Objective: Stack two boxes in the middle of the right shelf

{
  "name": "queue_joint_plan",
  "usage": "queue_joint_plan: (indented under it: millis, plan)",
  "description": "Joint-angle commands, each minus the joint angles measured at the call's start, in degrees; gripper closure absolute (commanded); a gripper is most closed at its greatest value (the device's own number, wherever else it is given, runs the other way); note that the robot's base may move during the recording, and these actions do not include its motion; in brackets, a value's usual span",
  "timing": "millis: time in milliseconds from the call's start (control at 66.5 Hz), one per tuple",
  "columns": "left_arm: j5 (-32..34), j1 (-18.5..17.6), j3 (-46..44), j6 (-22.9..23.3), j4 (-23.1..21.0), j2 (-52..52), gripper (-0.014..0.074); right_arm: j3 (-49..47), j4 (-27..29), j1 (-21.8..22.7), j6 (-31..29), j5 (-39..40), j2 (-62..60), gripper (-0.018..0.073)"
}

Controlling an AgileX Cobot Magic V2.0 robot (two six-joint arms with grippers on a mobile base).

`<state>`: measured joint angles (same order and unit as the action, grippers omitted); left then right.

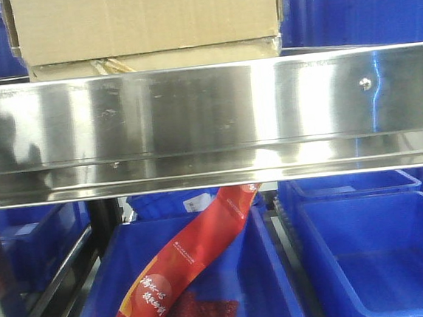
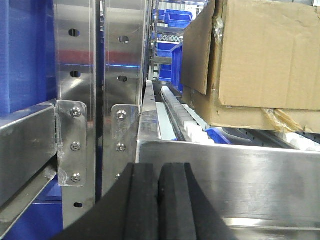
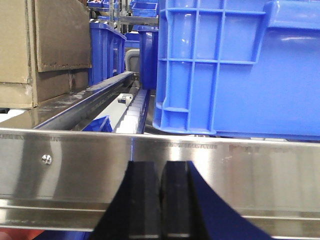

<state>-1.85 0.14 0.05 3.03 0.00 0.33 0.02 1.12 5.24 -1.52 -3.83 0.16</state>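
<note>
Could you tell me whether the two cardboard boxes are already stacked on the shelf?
Not stacked: only one box is in view, behind the shelf rail.

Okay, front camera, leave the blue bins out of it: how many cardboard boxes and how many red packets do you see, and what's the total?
cardboard box: 1, its flaps hanging down over its sides
red packet: 1, lying in a blue bin under the steel rail
Total: 2
</note>
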Motion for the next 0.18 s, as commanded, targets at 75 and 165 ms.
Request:
queue_joint_plan:
  millis: [75,165]
  plan:
    - [1.21,0.23,-0.05,0.44,0.46,-0.33,0.0707,-0.02,0.31,0.27,-0.15,0.90,-0.16,0.0724]
    - [1.21,0.23,-0.05,0.44,0.46,-0.33,0.0707,-0.02,0.31,0.27,-0.15,0.90,-0.16,0.0724]
